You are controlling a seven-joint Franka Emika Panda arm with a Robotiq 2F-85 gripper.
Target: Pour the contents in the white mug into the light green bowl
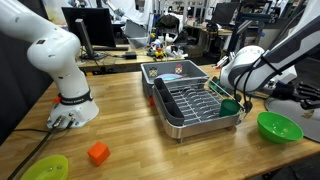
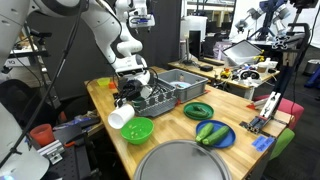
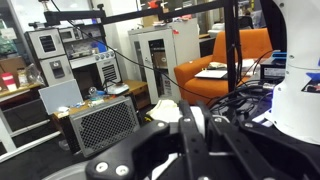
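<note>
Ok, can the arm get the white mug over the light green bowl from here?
Likely yes: the white mug is tilted right beside the light green bowl, and nothing stands between them.

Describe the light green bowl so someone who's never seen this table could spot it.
On the wooden table, find the metal dish rack; the bowl sits beside it. It is the deep, bright green one right by the tilted white mug, unlike the flatter, darker dish.
</note>
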